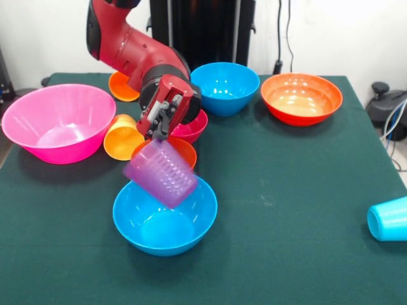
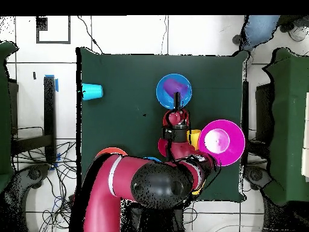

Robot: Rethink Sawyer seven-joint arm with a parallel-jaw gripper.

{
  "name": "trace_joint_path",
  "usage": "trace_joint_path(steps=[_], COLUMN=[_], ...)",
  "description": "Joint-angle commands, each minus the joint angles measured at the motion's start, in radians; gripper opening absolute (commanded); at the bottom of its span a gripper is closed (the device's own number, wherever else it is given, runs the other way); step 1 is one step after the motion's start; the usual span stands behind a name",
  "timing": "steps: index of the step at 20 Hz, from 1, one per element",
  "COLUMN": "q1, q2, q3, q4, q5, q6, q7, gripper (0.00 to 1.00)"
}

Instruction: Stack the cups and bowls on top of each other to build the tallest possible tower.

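Observation:
My gripper (image 1: 159, 135) is shut on the rim of the translucent purple cup (image 1: 160, 173) and holds it tilted just above the near blue bowl (image 1: 191, 229). In the overhead view the gripper (image 2: 177, 101) reaches over that blue bowl (image 2: 163, 95), with the purple cup (image 2: 173, 83) inside its outline. The small orange bowl (image 1: 184, 151) and the small magenta bowl (image 1: 193, 129) sit just behind the cup. A yellow-orange cup (image 1: 121, 137) lies on its side beside the large pink bowl (image 1: 58, 121). There is no stack.
A second blue bowl (image 1: 224, 86) and the wide orange-red bowl (image 1: 301, 96) stand at the far side. An orange piece (image 1: 119, 86) is half hidden behind the arm. The light blue cup (image 1: 388, 219) lies on its side at the right table edge; it also shows in the overhead view (image 2: 92, 91).

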Motion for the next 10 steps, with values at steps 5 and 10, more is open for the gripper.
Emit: trace_joint_path(steps=[5,10], q1=[0.002,0.003], q2=[0.039,0.041], q3=[0.145,0.149], q4=[-0.048,-0.046], q5=[0.040,0.038], q6=[0.092,0.090], q7=[-0.025,-0.022], gripper=[0.00,0.00])
